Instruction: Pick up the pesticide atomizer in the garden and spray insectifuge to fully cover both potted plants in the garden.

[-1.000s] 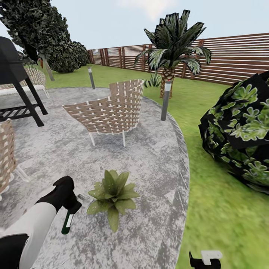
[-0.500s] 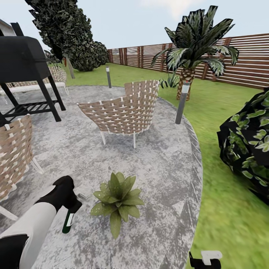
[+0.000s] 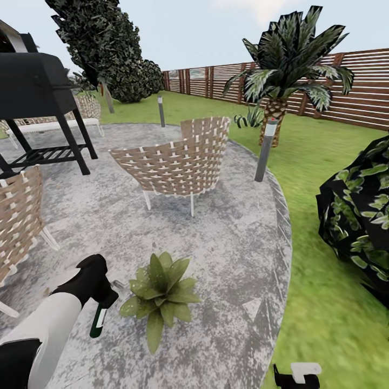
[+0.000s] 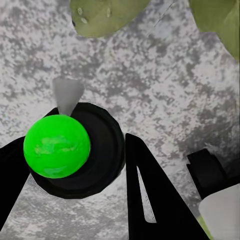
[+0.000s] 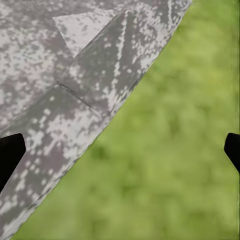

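Pesticide atomizer, a dark green bottle with a white label (image 3: 99,320), hangs from the left pincer (image 3: 102,294) just above the round grey paved patio (image 3: 227,259), close beside a low potted plant with pointed green leaves (image 3: 158,292). From the left wrist camera, the bottle's bright green round end (image 4: 56,145) sits in a black ring with a pale nozzle beside it, and the pincer's black fingers (image 4: 150,195) are closed against either side of it, with plant leaves near at hand. The right pincer (image 3: 297,376) sits low over the patio's edge; its two dark fingertips (image 5: 10,152) stand wide apart with nothing between them, grey paving and green lawn (image 5: 190,165) beneath. Farther back on the patio stand a woven tan wicker chair (image 3: 173,162) and a black grill on legs (image 3: 38,97). A palm with a brown scaly trunk (image 3: 286,65) rises before the brown slatted wooden fence (image 3: 356,81).
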Tool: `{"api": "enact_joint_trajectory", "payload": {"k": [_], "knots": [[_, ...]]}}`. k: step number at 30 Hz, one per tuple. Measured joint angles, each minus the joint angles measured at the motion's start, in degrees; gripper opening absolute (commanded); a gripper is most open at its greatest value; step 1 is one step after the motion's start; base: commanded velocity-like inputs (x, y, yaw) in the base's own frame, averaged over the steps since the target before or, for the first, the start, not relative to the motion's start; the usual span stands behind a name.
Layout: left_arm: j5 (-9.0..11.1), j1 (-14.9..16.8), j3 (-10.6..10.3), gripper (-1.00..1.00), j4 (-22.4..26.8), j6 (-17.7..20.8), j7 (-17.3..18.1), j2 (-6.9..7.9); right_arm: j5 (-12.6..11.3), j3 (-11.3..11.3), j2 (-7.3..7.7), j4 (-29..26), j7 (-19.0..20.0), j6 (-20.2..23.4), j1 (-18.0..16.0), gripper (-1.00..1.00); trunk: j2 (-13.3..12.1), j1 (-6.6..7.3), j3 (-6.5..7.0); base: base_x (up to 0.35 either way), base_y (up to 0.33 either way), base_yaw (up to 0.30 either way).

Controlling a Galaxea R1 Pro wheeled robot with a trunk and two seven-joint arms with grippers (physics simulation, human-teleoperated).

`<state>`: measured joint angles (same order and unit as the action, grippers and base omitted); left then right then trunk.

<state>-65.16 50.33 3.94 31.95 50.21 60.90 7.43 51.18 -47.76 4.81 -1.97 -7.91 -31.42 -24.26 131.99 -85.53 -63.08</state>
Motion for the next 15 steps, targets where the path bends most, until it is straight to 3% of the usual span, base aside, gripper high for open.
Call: {"api": "enact_joint_trajectory", "payload": {"k": [4,9,15], "knots": [[-0.02,0.00,0.00,-1.00,-0.02,0.00,0.00,0.00,0.00,0.00,0.00,0.00,0.00,0.00,0.00,1.00,0.00,0.00,0.00,0.086,-0.266,0.036],[0.11,-0.01,-0.09,-1.00,-0.67,-0.02,0.30,-0.27,0.02,0.00,-0.03,0.03,-0.02,0.01,-0.01,1.00,0.00,0.00,0.00,0.085,-0.266,0.235],[-1.02,0.13,-1.17,-1.00,-0.66,-0.74,9.57,0.19,0.00,0.00,-0.05,0.03,-0.02,0.02,-0.03,1.00,0.00,0.00,0.00,0.076,-0.238,0.252]]}}
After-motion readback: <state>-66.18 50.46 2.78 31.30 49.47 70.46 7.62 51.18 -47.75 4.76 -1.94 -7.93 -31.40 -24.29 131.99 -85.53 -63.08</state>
